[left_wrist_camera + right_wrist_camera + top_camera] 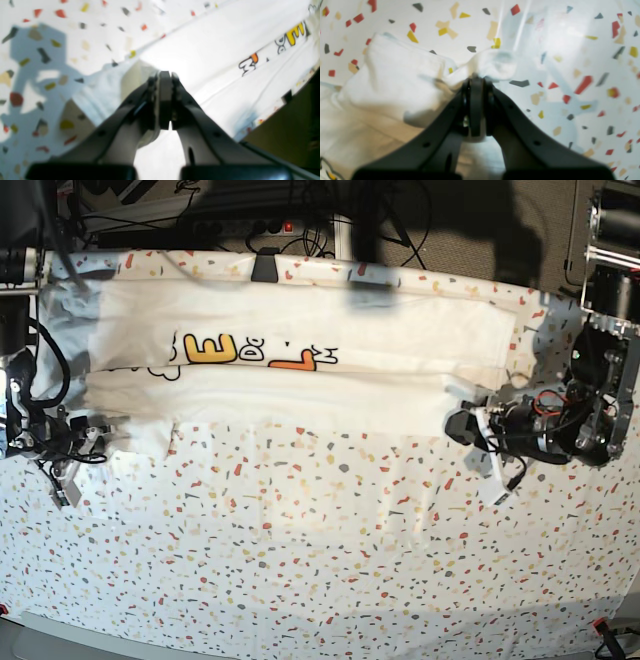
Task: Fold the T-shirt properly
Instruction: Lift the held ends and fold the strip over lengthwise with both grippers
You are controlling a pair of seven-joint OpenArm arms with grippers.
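I have the T-shirt (290, 375) stretched as a long white band across the upper part of the base view, print facing up, on the speckled tablecloth (330, 560). It looks partly folded lengthwise, with the lower flap lying over the body below the lettering. I judge it light, soft and limp: it will sag and crease between holds, so it wants gripping at hems or corners on both ends at once, lifted evenly.

In the left wrist view, the left gripper (165, 75) has its jaws pressed together at the shirt's edge, where white cloth (212, 50) meets the tablecloth; a fold seems pinched there, though blur keeps me from being certain. In the right wrist view, the right gripper (476, 80) is clamped on a bunched corner of the fabric (395, 72) at the centre of the frame.
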